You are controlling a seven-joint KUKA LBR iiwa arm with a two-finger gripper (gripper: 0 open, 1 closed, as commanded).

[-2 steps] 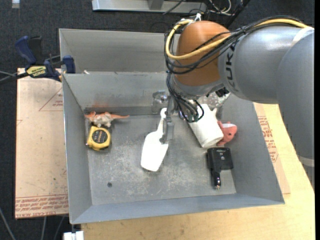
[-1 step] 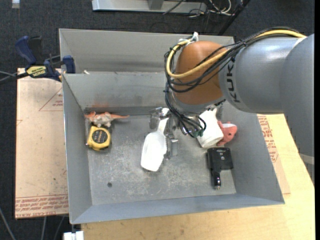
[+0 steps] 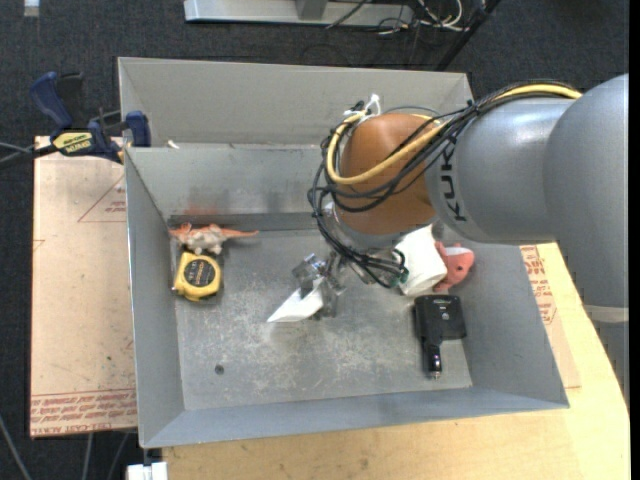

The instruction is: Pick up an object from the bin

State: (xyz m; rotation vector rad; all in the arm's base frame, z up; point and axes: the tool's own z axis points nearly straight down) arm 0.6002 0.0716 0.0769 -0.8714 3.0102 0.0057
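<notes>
My gripper (image 3: 321, 286) is low in the middle of the bin, under the orange wrist cover. A white wedge-shaped piece (image 3: 293, 309) lies on the floor right at its tip, pointing down-left; whether it is gripped cannot be told. Just right of the gripper a white cup-like thing (image 3: 421, 261) lies tilted, with a pink piece (image 3: 459, 264) beside it. A black handheld device (image 3: 438, 330) lies on the floor further right and nearer the front.
A yellow tape measure (image 3: 197, 275) sits by the left wall, with an orange toy dinosaur (image 3: 211, 234) just behind it at the back wall. The arm and its cables cover the bin's back right part.
</notes>
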